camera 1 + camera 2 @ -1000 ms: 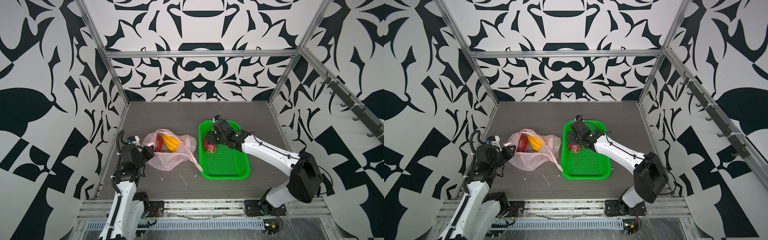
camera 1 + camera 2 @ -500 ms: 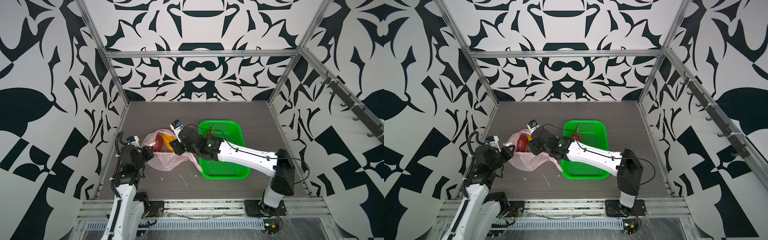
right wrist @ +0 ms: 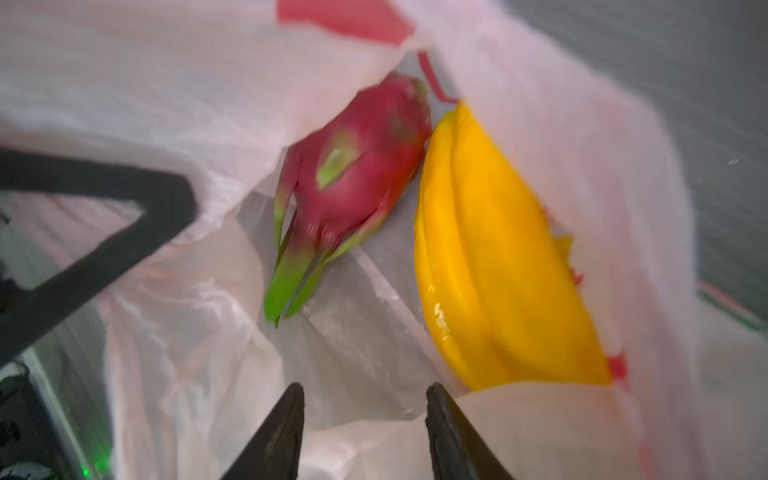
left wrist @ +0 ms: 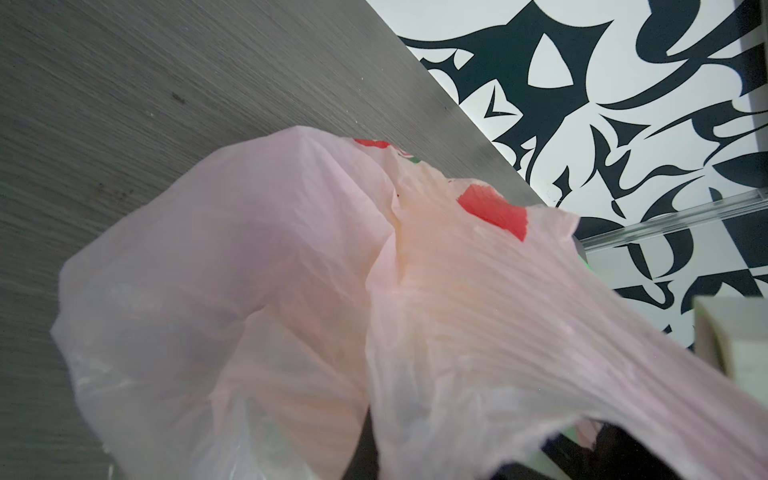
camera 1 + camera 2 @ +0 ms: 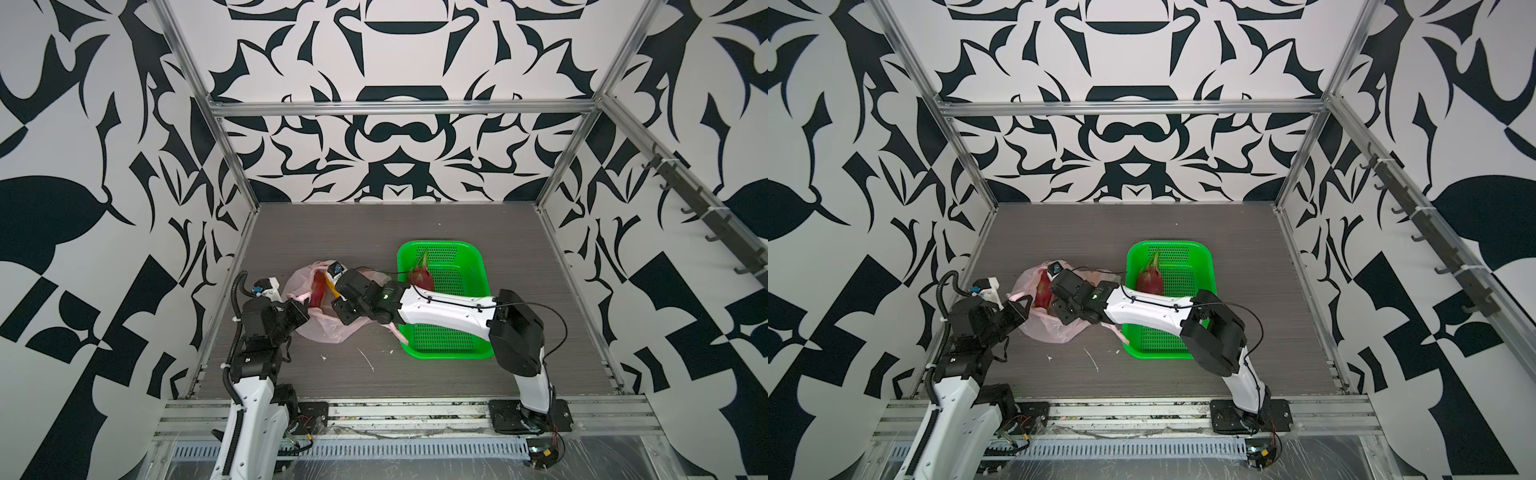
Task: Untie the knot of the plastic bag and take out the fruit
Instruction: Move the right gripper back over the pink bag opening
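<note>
The pale pink plastic bag (image 5: 328,332) (image 5: 1050,332) lies left of centre with its mouth open; the knot is out of view. My left gripper (image 5: 305,314) (image 5: 1022,306) is shut on the bag's left edge, and film (image 4: 291,291) covers its jaws in the left wrist view. My right gripper (image 3: 365,390) hangs open just over the bag's mouth, with fruit below it. Inside the bag lie a magenta dragon fruit (image 3: 357,166) (image 5: 318,291) and yellow bananas (image 3: 490,270). A second dragon fruit (image 5: 422,276) (image 5: 1150,278) lies in the green basket.
The green perforated basket (image 5: 440,247) (image 5: 1167,245) stands right of the bag, and my right arm (image 5: 440,311) stretches across it. White scraps (image 5: 368,359) lie on the grey table in front of the bag. Patterned walls close in the sides.
My right arm swung left from the basket to the bag's mouth, leaving a dragon fruit in the basket. The left arm kept its hold and did not move.
</note>
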You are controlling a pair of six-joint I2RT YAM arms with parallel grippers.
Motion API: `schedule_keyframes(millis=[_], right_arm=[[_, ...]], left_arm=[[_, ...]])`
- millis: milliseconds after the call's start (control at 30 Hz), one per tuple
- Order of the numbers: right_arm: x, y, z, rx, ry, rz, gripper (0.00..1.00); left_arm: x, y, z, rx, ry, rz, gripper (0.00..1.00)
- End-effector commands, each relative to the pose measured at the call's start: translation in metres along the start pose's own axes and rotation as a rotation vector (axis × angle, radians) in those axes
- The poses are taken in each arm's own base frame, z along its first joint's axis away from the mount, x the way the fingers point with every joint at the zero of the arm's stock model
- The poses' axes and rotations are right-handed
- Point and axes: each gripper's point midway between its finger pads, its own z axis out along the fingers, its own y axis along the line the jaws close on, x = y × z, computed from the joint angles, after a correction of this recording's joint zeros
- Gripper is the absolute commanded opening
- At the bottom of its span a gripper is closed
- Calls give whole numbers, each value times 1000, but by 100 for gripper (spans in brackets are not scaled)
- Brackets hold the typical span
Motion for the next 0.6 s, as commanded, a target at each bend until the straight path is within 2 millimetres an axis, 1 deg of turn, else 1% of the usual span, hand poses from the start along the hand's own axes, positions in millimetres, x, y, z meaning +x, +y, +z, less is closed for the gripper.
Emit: schedule_keyframes(millis=[0, 167, 233, 400, 500, 567], right_arm=[[8, 4, -16, -10, 4, 29, 50], [39, -4, -8, 16, 73, 41, 51], [43, -5, -9, 25, 82, 37, 51], [40, -5, -14, 41, 87, 15, 51], [32, -2, -20, 53, 75, -25, 51], [21, 0, -25, 69, 52, -72, 52]], left_arm=[[6, 1, 2, 19, 17, -29, 0], [13, 4, 3, 16, 34, -38, 0], [15, 6, 4, 15, 39, -41, 0], [17, 10, 5, 1, 43, -47, 0], [18, 15, 6, -20, 42, -50, 0], [18, 16, 7, -24, 39, -51, 0]])
